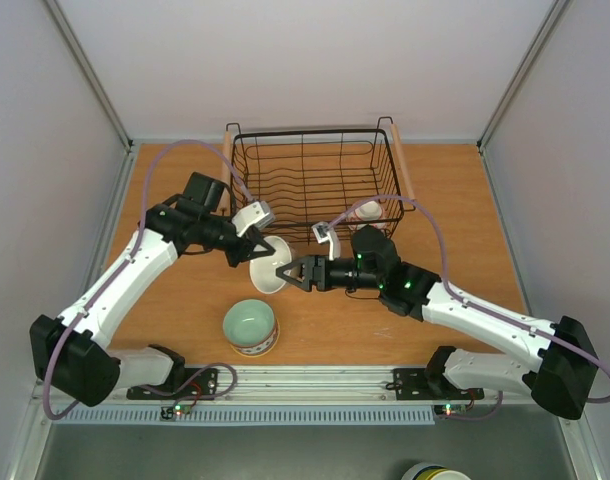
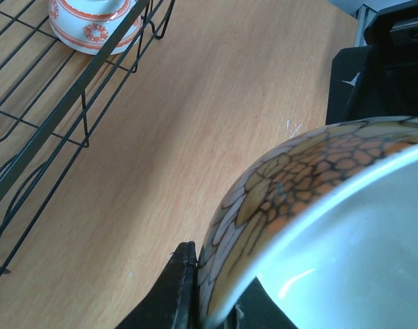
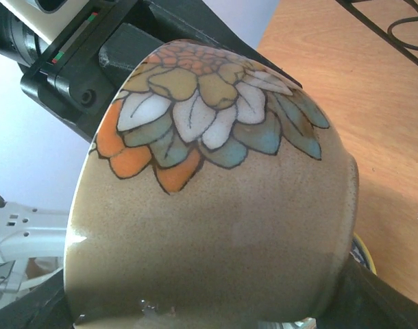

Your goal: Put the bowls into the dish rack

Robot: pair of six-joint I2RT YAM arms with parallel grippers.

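My left gripper [image 1: 253, 255] is shut on the rim of a beige bowl with a flower pattern [image 1: 268, 266] and holds it tilted above the table in front of the dish rack [image 1: 310, 180]. In the left wrist view one finger is outside and one inside the rim [image 2: 216, 301]. My right gripper [image 1: 288, 273] is closed, its jaws holding either side of this bowl [image 3: 216, 205], which fills the right wrist view. A pale green bowl [image 1: 250, 327] stands on the table near the front. A red-and-white bowl [image 1: 368, 211] lies in the rack's right front corner [image 2: 92, 24].
The rack's black wires [image 2: 58, 89] lie to the left of the held bowl in the left wrist view. Wooden handles [image 1: 397, 160] run along the rack's sides. Another bowl [image 1: 435, 471] shows partly below the table's front edge. White walls close in both sides.
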